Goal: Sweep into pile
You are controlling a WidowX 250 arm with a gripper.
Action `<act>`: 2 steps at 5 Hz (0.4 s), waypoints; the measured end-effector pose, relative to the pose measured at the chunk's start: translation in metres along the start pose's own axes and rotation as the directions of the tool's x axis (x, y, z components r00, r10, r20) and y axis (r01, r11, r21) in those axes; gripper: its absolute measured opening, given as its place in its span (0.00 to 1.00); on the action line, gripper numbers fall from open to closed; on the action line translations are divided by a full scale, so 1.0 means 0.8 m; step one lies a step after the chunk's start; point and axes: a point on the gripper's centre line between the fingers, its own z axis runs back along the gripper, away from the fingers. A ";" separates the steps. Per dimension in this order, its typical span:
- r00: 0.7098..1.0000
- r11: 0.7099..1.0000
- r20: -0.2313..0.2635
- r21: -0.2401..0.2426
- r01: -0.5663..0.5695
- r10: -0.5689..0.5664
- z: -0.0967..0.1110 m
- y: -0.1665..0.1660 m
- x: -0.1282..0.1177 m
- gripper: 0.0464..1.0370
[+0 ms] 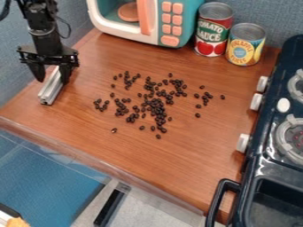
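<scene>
Black gripper (52, 81), fingers wide apart, near the toy microwave (168, 22), with a metal bar (51, 91) between them; contact unclear. Black beans (156, 107) lie scattered in front of the microwave; red can (213, 29) and yellow can (245, 44) stand beside it.

blue-grey wall (272, 17) behind | brown wood-grain tabletop (177, 162) | blue surface (47, 175), lower left | pale floor (151, 213) below
</scene>
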 end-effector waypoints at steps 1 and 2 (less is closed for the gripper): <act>1.000 1.000 -0.016 -0.021 0.010 -0.011 0.000 -0.004 -0.004 0.36; 0.997 0.998 -0.060 -0.047 0.038 -0.041 0.007 -0.009 -0.016 0.34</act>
